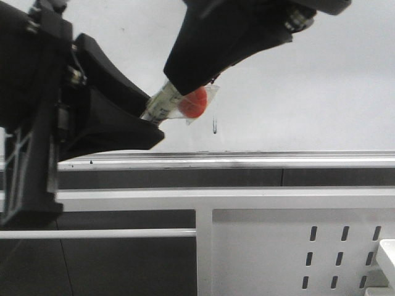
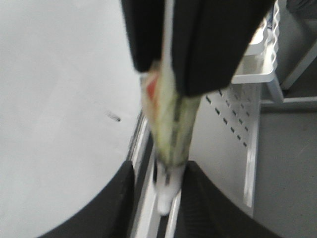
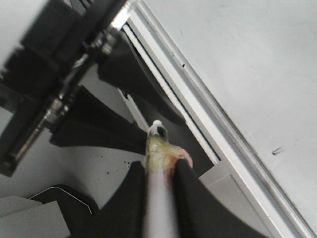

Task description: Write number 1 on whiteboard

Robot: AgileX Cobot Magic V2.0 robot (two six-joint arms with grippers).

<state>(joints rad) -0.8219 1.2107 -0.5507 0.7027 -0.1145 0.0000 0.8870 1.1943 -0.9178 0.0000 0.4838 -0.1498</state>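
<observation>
The front camera is looking straight ahead, close in, at the large pale grey-white whiteboard (image 1: 321,80) and its silver metal tray rail (image 1: 259,159), with both black arms crowding the upper frame. The left wrist camera is peering along its own black fingers (image 2: 114,203), very near and blurred, taking in the board (image 2: 54,89) and the white perforated metal panel (image 2: 233,124), which the front view is also showing (image 1: 296,246). The right wrist camera is looking past its fingers (image 3: 193,198) at the board (image 3: 247,54) and rail (image 3: 208,119), also catching the opposite arm
</observation>
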